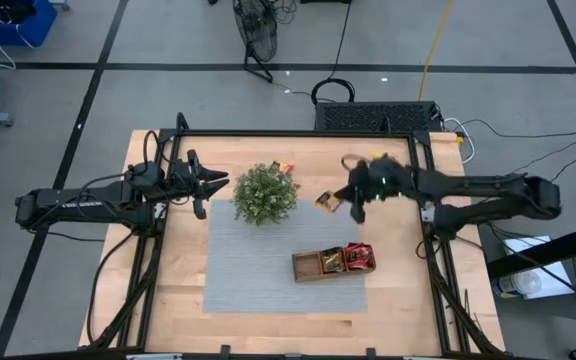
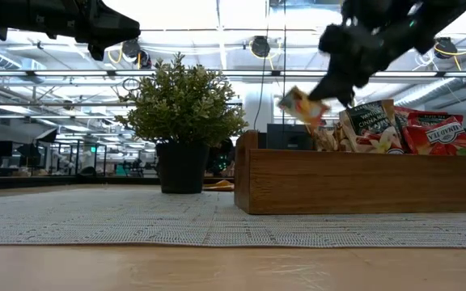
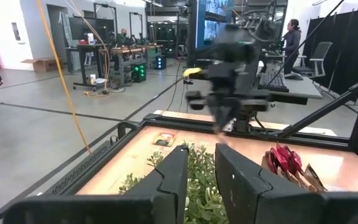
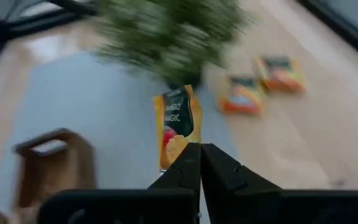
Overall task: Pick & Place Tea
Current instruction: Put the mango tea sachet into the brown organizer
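Observation:
My right gripper [image 1: 341, 203] hangs above the table to the right of the plant, shut on one orange tea sachet [image 4: 178, 121] printed "Mango Magic", also seen in the low view as the tilted sachet [image 2: 302, 105]. Two more tea sachets [image 4: 241, 94] [image 4: 280, 71] lie flat on the wood behind the plant. The brown wooden tray [image 1: 299, 270] stands on the grey mat with red sachets [image 2: 431, 133] upright in its right compartment. My left gripper [image 3: 201, 177] waits level at the plant's left side, open, with nothing between its fingers. My right gripper pinches the orange sachet by one short edge [image 4: 180, 149] between its two fingers. The fingers come slanting down from the table's right side. The sachet sticks out beyond the fingertips, tilted and lifted clear of the table and the tray.
A small green plant [image 1: 265, 193] in a dark pot stands on the grey mat [image 1: 238, 270], between the two grippers. A black frame [image 1: 298, 134] runs round the table. Bare mat lies left of the tray.

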Robot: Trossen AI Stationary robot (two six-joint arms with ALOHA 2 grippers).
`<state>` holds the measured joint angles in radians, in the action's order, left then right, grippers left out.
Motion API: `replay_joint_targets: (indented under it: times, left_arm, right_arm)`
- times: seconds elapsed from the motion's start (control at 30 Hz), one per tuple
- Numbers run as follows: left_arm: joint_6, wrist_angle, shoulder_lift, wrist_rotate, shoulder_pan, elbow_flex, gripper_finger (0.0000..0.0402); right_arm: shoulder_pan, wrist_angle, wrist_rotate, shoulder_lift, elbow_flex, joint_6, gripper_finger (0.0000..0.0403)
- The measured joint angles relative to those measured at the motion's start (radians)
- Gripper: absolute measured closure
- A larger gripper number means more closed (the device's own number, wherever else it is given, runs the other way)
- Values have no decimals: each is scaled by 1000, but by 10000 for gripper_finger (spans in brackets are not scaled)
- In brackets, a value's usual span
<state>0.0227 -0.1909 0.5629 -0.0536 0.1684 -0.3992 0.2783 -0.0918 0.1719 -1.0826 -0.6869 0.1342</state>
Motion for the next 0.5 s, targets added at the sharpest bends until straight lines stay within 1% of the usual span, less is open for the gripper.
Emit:
replay_joint_targets:
  times: [0.1, 0.17, 0.3, 0.4, 0.5]
  left_arm:
    - [0, 0, 0, 0, 0, 0, 314]
    - [0, 0, 0, 0, 0, 0, 314]
    - [0, 0, 0, 0, 0, 0, 314]
    - [0, 0, 0, 0, 0, 0, 314]
    - [0, 0, 0, 0, 0, 0, 314]
  right_arm:
    - [-176, 90, -126, 2, 17, -1, 403]
    - [-287, 156, -210, -18, 29, -9, 403]
    - [-493, 263, -434, -81, 34, -23, 403]
    - [-614, 358, -567, -152, 33, -23, 403]
    - [-698, 448, -674, -234, 27, -23, 403]
